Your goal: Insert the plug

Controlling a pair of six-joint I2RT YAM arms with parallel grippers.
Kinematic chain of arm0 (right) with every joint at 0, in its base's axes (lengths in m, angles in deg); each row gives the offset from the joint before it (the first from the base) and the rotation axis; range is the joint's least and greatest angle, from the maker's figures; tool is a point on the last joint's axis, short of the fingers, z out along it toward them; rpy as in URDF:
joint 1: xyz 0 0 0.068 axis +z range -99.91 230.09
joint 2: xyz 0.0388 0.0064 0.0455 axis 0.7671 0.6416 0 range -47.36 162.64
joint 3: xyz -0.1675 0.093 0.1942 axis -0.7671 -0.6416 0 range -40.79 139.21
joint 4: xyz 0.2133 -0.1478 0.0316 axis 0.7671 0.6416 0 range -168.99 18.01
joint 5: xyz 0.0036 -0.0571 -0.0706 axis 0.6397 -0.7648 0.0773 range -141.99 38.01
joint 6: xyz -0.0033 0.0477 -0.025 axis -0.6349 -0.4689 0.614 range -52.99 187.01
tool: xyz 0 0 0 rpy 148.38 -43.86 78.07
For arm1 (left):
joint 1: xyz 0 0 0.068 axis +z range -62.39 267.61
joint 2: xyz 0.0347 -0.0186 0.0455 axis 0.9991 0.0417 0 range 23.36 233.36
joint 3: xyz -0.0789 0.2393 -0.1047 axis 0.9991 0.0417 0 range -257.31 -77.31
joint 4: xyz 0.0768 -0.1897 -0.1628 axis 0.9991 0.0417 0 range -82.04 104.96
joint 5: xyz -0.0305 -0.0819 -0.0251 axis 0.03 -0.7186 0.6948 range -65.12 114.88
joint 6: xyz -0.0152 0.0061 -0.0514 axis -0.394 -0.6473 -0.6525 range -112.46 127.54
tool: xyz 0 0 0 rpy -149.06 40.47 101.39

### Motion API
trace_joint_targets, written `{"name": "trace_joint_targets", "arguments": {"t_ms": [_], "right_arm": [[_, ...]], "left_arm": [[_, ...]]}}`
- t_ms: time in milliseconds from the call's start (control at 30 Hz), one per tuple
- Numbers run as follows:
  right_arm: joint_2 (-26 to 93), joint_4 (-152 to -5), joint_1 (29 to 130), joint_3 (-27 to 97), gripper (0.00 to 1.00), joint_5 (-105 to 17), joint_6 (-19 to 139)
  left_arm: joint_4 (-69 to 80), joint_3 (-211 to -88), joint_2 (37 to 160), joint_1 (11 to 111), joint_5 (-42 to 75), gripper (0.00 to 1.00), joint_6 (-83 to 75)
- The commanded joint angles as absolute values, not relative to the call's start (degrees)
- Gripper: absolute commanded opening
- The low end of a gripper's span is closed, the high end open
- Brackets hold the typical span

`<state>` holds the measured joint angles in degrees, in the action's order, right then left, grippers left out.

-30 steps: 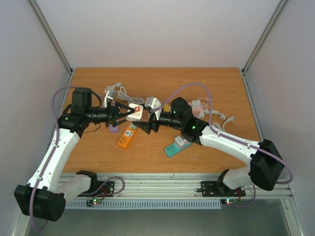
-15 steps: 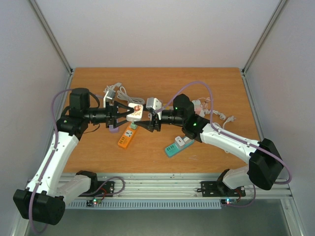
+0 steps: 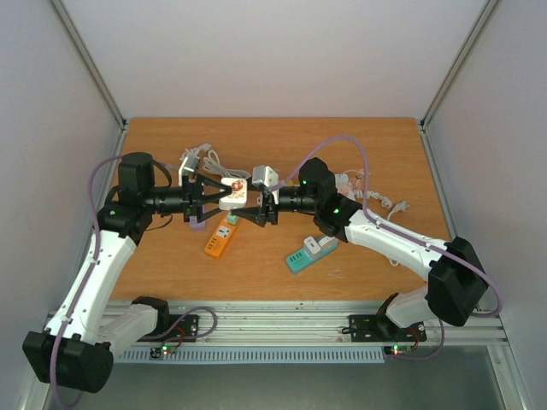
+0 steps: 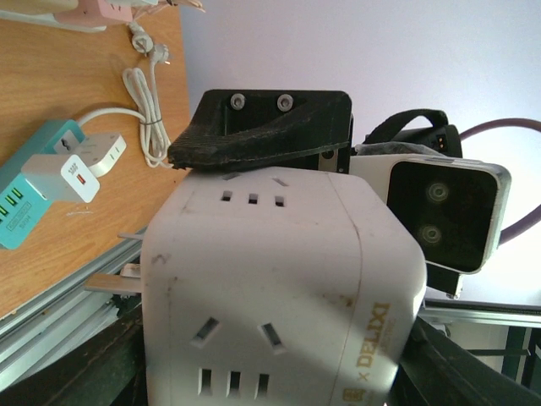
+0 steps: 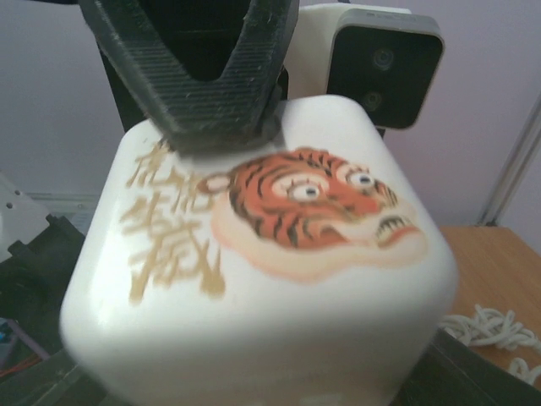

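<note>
Listener: Where is the adapter, and what has hold of it?

Describer: The white cube adapter (image 3: 232, 195) hangs in the air above the wooden table (image 3: 282, 141). It sits between two sets of fingertips that point at each other from left and right. The left gripper (image 3: 215, 196) is clamped on it. Dark shapes flank the cube in that arm's own wrist view. From the opposite wrist, one ridged finger (image 5: 211, 76) presses on the top edge of the cube's tiger-printed face.

Listener: And the right side?

Describer: The right gripper (image 3: 256, 207) is right up at the cube. One of its fingers (image 4: 262, 127) lies along the upper face, just above three small slots. Its partner is hidden behind the cube, so I cannot tell whether that gripper is clenched on the cube or only touching it.

Listener: What do the cube's faces show?

Describer: An orange tiger's head and gold characters face the right fingers. Socket openings and a gold brand name face the left wrist.

Listener: Anything underneath?

Describer: An orange power strip (image 3: 220, 237) lies on the table just below the left fingertips. A teal power strip (image 3: 299, 260) lies behind the right fingers, toward that arm's base, with a white block (image 3: 314, 246) on it.
</note>
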<state>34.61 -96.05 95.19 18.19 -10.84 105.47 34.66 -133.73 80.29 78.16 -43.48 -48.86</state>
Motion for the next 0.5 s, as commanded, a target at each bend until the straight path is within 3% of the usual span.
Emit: {"name": "trace_joint_targets", "arguments": {"t_ms": [0,67,233,367,467], "right_arm": [[35.09,-99.95,96.94,20.73,0.71,-6.36,105.24],[35.24,-100.23,96.94,20.73,0.69,-6.26,105.16],[35.05,-99.74,96.65,20.49,0.43,-7.32,105.56],[33.93,-96.95,96.32,19.72,0.32,-10.85,106.78],[32.61,-93.06,96.32,19.38,0.31,-14.67,108.08]], "left_arm": [[29.58,-133.3,80.13,77.85,-43.72,0.66,-49.33],[29.45,-133.24,80.22,77.85,-43.7,0.66,-49.41],[32.44,-134.15,80.31,77.85,-42.08,0.69,-47.54],[49.83,-140.07,80.73,77.89,-31.93,0.84,-35.14],[59.43,-144.16,80.59,77.94,-19.69,0.96,-22.78]]}}
